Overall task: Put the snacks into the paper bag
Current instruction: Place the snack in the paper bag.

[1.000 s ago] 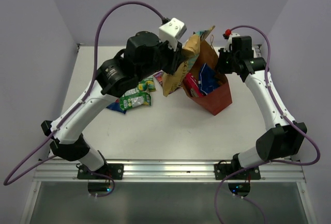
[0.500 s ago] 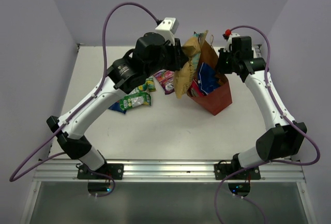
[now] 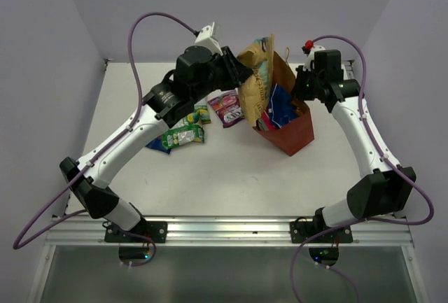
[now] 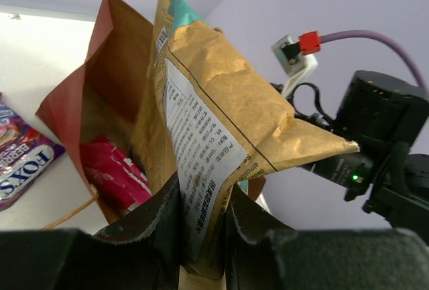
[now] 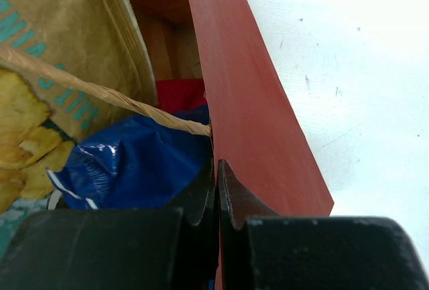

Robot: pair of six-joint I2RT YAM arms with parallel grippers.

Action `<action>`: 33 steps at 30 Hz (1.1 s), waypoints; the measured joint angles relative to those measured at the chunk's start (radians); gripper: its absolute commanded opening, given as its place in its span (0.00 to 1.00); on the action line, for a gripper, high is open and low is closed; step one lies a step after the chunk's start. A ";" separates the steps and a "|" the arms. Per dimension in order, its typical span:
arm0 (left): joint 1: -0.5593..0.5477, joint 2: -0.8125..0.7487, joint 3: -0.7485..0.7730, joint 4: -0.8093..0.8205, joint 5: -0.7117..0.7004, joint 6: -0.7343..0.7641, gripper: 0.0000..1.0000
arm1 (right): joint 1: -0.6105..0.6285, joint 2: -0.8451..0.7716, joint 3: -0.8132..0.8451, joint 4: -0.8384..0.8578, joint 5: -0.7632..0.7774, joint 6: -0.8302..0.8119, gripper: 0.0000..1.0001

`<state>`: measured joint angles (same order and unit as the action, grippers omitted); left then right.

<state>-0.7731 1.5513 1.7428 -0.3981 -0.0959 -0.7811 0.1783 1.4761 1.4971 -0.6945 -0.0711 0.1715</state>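
When viewed from the top, shows left gripper (image 3: 241,85) clamped on tan packet (image 3: 256,72), now swung right and lowered: a second ago hung higher, left of bag (image 3: 292,134); now stands upright over the left rim, lower end at or just inside the mouth. Shows right gripper (image 3: 302,92) unmoved, shut on the bag's right wall, keeping the mouth open. Finds blue packet (image 3: 281,106) and pink packet (image 3: 260,117) already inside. Leaves purple packet (image 3: 227,107), newly uncovered by the arm, and green packets (image 3: 183,134) out on table (image 3: 231,177), left of the bag. From the left wrist: fingers (image 4: 157,226) pinched on one edge of the tan packet, rest of it reaching up across the open bag, pink one low inside, purple one at the left edge on the table. From the right wrist: jaws pressed together on the red wall's rim, twine handle (image 5: 100,92) crossing above the blue packet, tan packet on the opposite side. Means, probably, only lowering and release left for this packet, then the table ones to fetch.
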 measured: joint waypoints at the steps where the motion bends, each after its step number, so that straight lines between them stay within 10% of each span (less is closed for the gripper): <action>1: 0.000 -0.003 0.000 0.013 0.005 -0.006 0.00 | 0.000 0.000 0.000 0.000 0.000 0.000 0.00; 33: 0.000 -0.018 -0.169 0.074 0.047 -0.258 0.03 | 0.000 -0.011 -0.006 0.002 -0.003 0.000 0.00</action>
<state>-0.7727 1.5330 1.5742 -0.3237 -0.0486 -1.0393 0.1783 1.4647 1.4910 -0.6926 -0.0746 0.1715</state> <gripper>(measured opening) 0.275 0.021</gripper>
